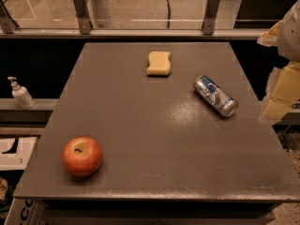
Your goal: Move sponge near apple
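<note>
The pale yellow sponge (pixel 159 63) lies flat at the far middle of the dark grey table (pixel 154 163). The red-orange apple (pixel 82 156) stands near the table's front left corner, far from the sponge. My gripper (pixel 281 90) is at the right edge of the view, beyond the table's right side, with its cream-yellow fingers partly cut off by the frame. It is well to the right of the sponge and holds nothing that I can see.
A silver-and-blue drink can (pixel 216 96) lies on its side at the right of the table, between gripper and sponge. A white pump bottle (pixel 20 93) stands on a ledge to the left. A glass railing with metal posts (pixel 80 9) runs behind the table.
</note>
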`<state>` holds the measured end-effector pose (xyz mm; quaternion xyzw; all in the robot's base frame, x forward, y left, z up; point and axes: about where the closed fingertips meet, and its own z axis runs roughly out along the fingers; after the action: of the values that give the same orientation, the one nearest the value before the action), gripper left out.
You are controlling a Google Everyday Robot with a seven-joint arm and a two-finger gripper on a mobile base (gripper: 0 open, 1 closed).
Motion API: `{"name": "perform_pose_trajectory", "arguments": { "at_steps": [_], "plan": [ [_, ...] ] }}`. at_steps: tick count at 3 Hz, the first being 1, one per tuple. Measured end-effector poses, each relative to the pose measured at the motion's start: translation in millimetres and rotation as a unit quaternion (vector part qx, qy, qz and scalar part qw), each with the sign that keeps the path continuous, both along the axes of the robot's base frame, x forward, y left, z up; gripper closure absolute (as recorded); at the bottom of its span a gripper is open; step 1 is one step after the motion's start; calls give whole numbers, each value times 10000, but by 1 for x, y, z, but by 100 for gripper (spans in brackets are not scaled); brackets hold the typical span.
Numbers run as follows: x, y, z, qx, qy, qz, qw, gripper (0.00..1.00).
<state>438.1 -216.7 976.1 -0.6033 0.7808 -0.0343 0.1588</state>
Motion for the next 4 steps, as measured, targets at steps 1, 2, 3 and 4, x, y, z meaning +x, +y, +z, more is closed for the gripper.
{"name": "perform_pose_trajectory", "arguments": {
  "at_steps": [1,2,3,4],
  "plan": [
    [0,0,0,1,-2,0,10000,0],
    [2,5,-2,149,-171,68,9997,0],
    [11,17,-12,471,-347,186,9981,0],
    [31,37,-26,768,-486,334,9953,0]
  ]
}}
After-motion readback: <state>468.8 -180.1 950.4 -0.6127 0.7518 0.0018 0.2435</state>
